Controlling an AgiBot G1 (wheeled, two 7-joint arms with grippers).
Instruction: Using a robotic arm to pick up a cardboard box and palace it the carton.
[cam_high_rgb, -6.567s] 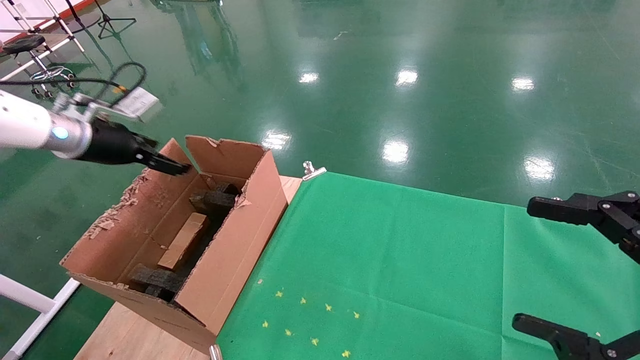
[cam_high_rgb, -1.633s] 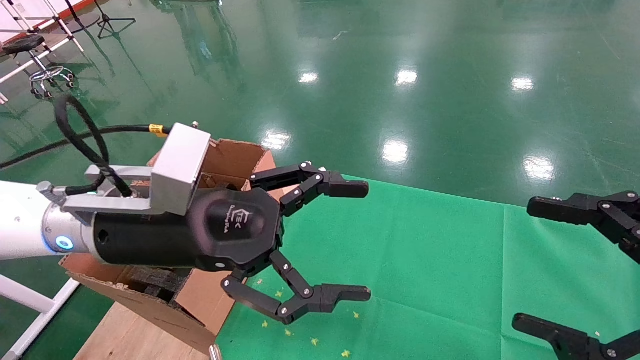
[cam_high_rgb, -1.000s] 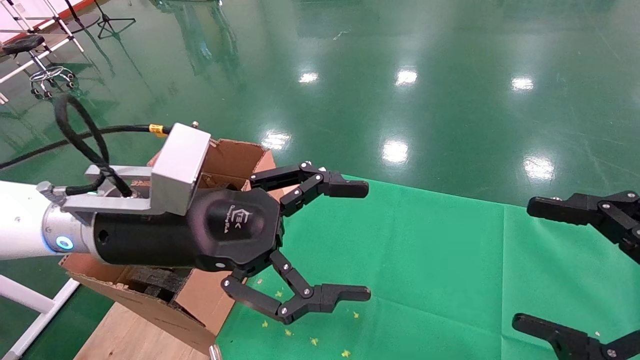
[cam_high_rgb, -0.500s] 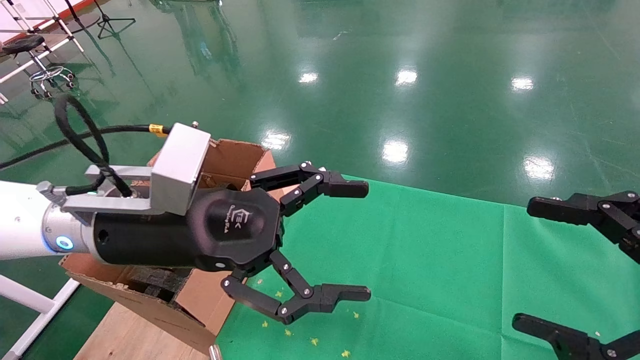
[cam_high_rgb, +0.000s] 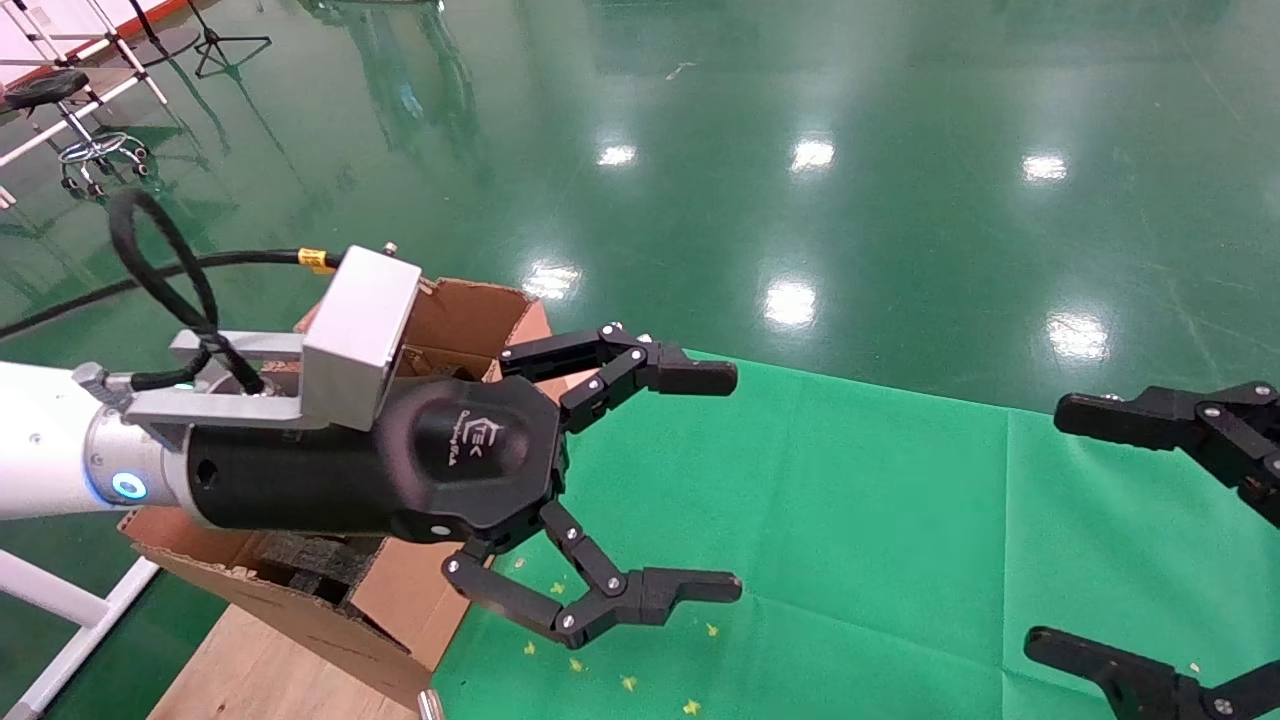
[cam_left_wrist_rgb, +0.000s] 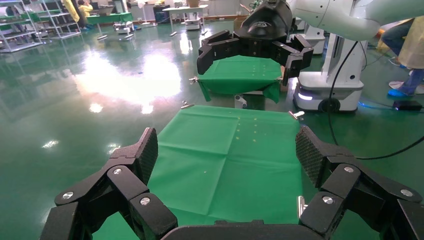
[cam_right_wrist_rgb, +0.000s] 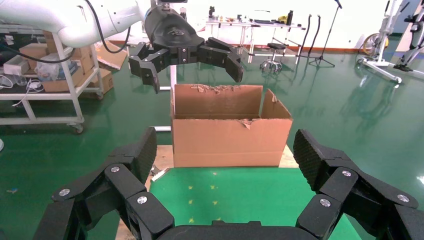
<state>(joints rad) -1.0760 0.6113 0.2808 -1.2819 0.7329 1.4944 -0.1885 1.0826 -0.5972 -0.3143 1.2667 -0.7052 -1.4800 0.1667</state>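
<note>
My left gripper (cam_high_rgb: 737, 482), black on a white arm with a silver wrist bracket, hangs open and empty above the green cloth (cam_high_rgb: 850, 520), just to the right of the carton (cam_high_rgb: 470, 305). Its own wrist view (cam_left_wrist_rgb: 226, 152) shows only cloth between the fingers. The carton is large and brown with ragged flaps, and dark foam (cam_high_rgb: 310, 565) shows inside. It also shows in the right wrist view (cam_right_wrist_rgb: 230, 132), below the left gripper (cam_right_wrist_rgb: 195, 76). The small cardboard box is hidden from view. My right gripper (cam_high_rgb: 1045, 525) is open and empty at the cloth's right edge.
The carton stands on a wooden table top (cam_high_rgb: 250, 670) at the cloth's left edge. Small yellow marks (cam_high_rgb: 600, 665) dot the cloth near the front. Metal clips (cam_high_rgb: 430, 705) hold the cloth. Shiny green floor lies beyond the table. Other tables and a robot base show in the left wrist view.
Since the earliest frame my left gripper has come from the carton's far end to above the cloth beside it. Over the last second and a half nothing has moved.
</note>
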